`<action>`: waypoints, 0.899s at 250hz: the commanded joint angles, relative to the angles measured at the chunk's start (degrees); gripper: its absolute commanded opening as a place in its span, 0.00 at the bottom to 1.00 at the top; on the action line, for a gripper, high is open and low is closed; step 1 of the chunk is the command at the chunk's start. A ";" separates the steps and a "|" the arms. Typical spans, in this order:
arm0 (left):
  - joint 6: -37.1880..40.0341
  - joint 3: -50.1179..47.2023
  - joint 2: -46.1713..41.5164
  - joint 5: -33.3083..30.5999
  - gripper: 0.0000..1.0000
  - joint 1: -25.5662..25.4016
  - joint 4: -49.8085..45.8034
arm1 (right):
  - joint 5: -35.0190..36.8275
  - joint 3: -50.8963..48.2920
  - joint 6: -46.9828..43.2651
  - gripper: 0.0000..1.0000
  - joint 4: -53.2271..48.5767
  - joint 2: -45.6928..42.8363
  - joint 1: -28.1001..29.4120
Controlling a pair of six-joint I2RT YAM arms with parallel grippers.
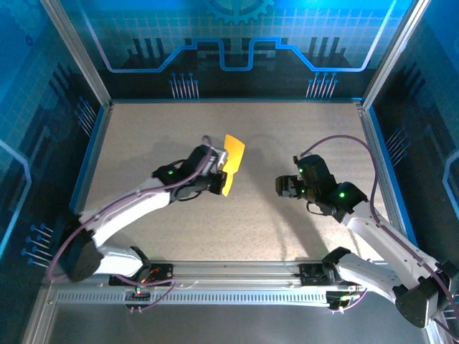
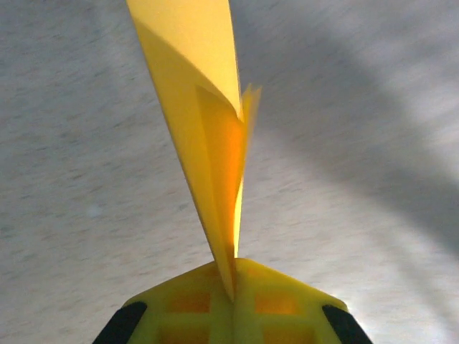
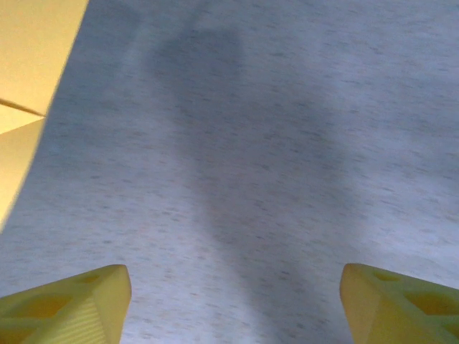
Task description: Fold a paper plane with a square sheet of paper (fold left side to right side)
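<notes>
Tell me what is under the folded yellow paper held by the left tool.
Bare speckled table shows around the paper, which the shut left tool clamps by one end. The patch directly below it is covered from view.

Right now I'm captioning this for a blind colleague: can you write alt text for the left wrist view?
The left gripper, shut, pinches the folded yellow-orange paper by its narrow end; the paper rises as a creased wedge up the frame's middle. Behind lies the speckled grey table, crossed by a shadow.
</notes>
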 commanded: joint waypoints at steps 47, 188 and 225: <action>1.17 14.41 20.13 -37.40 0.00 -6.98 -27.30 | 0.74 -3.36 -1.54 0.82 -4.40 -4.77 -6.36; -7.97 26.48 37.54 -21.79 0.10 -17.92 -40.31 | -6.91 -5.97 -1.92 0.82 -2.11 -5.70 -10.53; -6.23 26.90 36.21 -12.08 0.18 -17.19 -33.98 | -9.43 -6.16 -2.31 0.82 -2.09 -5.55 -11.03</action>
